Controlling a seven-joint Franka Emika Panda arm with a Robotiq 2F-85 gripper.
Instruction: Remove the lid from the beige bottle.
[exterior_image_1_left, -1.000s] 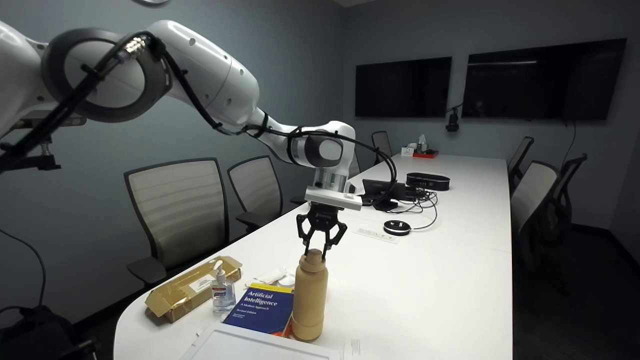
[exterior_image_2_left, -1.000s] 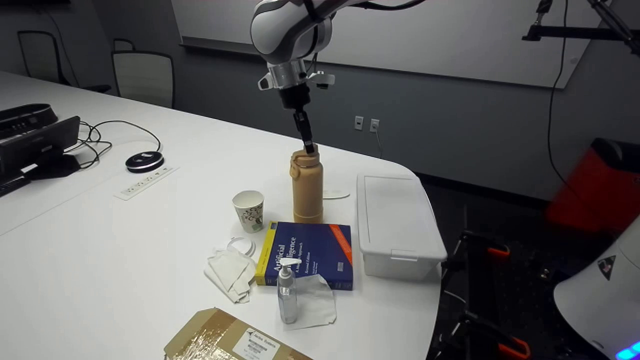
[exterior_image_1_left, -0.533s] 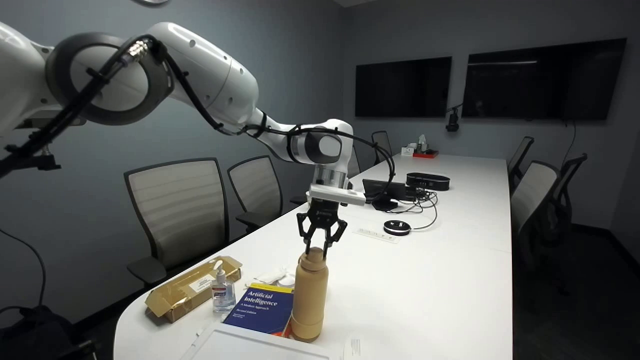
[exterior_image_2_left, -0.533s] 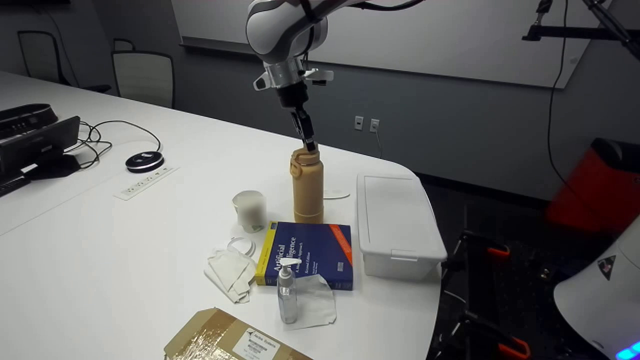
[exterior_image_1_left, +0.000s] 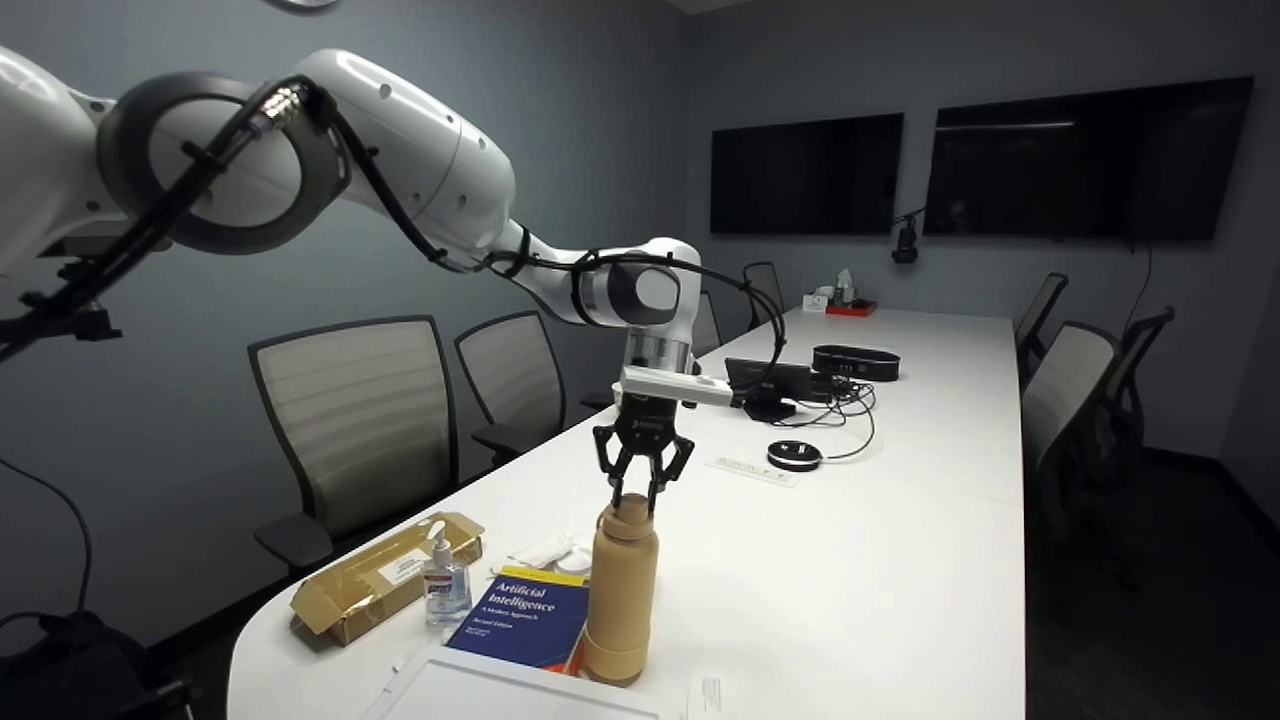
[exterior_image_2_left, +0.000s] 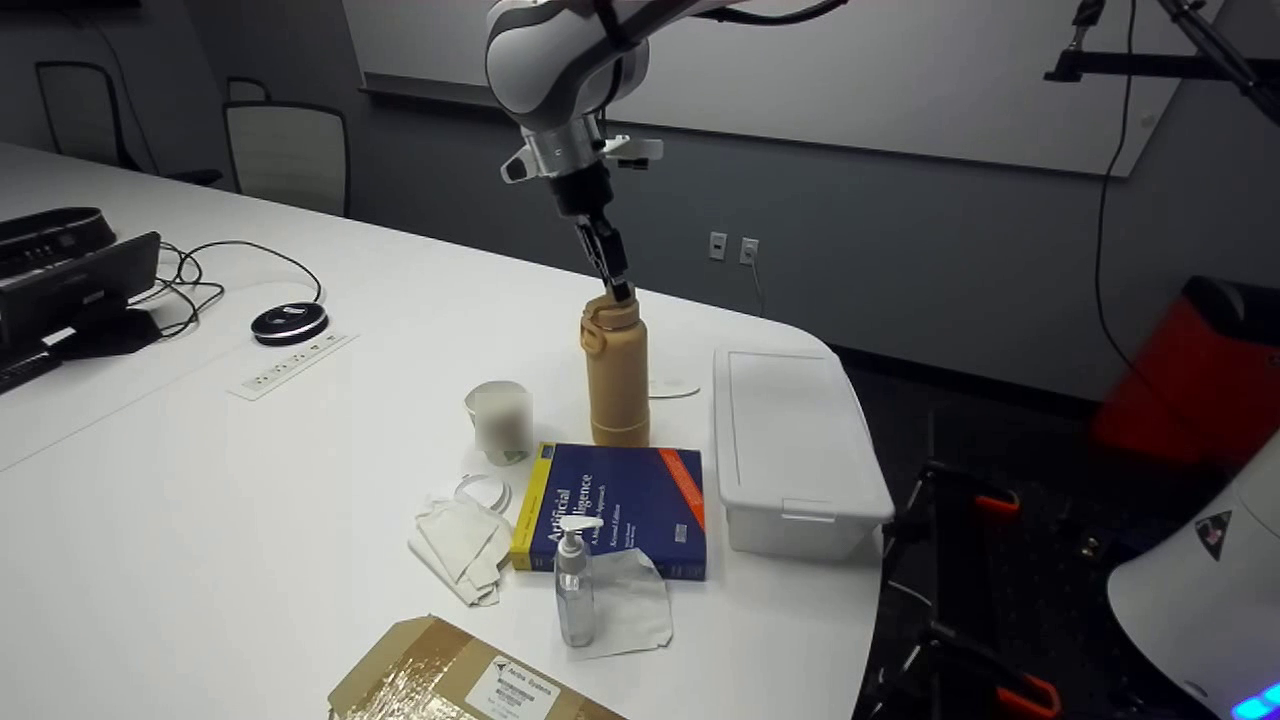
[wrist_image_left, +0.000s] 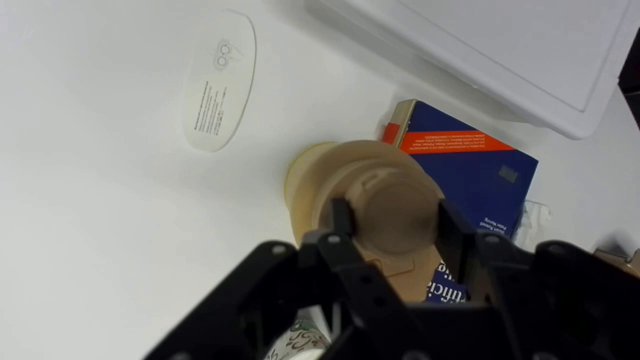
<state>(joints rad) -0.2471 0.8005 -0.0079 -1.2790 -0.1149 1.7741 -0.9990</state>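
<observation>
The beige bottle (exterior_image_1_left: 621, 605) stands about upright on the white table, close beside the blue book; it also shows in the exterior view (exterior_image_2_left: 618, 385) and, from above, in the wrist view (wrist_image_left: 303, 205). Its lid (wrist_image_left: 400, 217) is the round beige cap on top and sits on the bottle; it also shows in an exterior view (exterior_image_1_left: 631, 511). My gripper (wrist_image_left: 393, 217) points down over the bottle, with one black finger on each side of the lid, pressed against it. The gripper also shows in both exterior views (exterior_image_1_left: 635, 507) (exterior_image_2_left: 622, 295). The fingers partly hide the lid's sides.
A blue book (exterior_image_2_left: 625, 510), a white lidded bin (exterior_image_2_left: 800, 440), a paper cup (exterior_image_2_left: 500, 425) and a pump bottle (exterior_image_2_left: 574, 590) stand near the bottle. Tissues (exterior_image_2_left: 460, 545) and a cardboard box (exterior_image_2_left: 460, 680) lie farther off. A flat oval card (wrist_image_left: 220, 80) lies beside the bottle.
The arm and wrist have shifted and tilted slightly, with the fingers staying around the lid. The bottle has shifted very slightly with them. Nothing has been let go.
</observation>
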